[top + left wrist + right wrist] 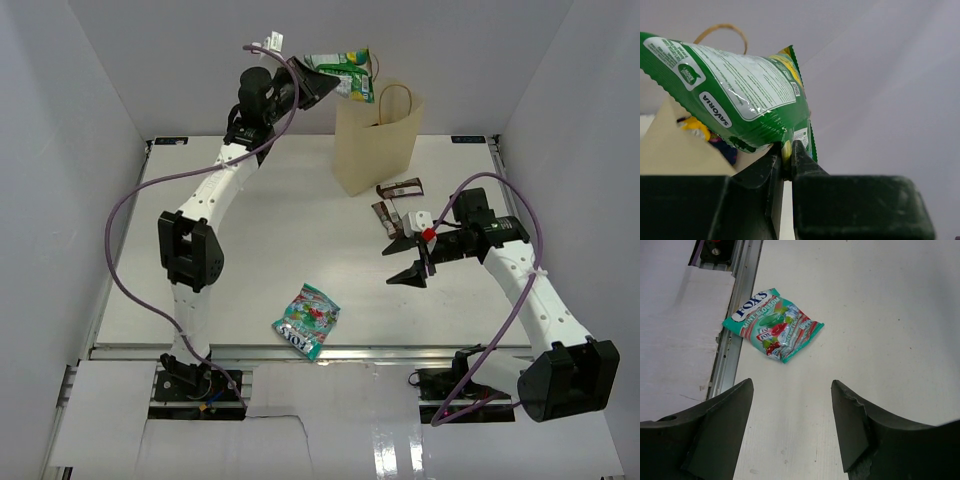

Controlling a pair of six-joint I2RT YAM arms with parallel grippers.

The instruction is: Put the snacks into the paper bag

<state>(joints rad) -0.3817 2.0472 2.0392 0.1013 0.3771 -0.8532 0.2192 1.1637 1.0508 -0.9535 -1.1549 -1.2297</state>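
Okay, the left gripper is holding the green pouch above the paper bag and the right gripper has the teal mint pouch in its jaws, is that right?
Not quite. The left gripper does hold the green pouch above the paper bag, but the right gripper is open and empty; the right wrist view shows the teal mint pouch lying on the table ahead of it.

Bright, diffuse overhead light, faint shadows; glare streaks the green pouch [747, 95] just above the left gripper [787, 152], whose jaws are soft-focus.
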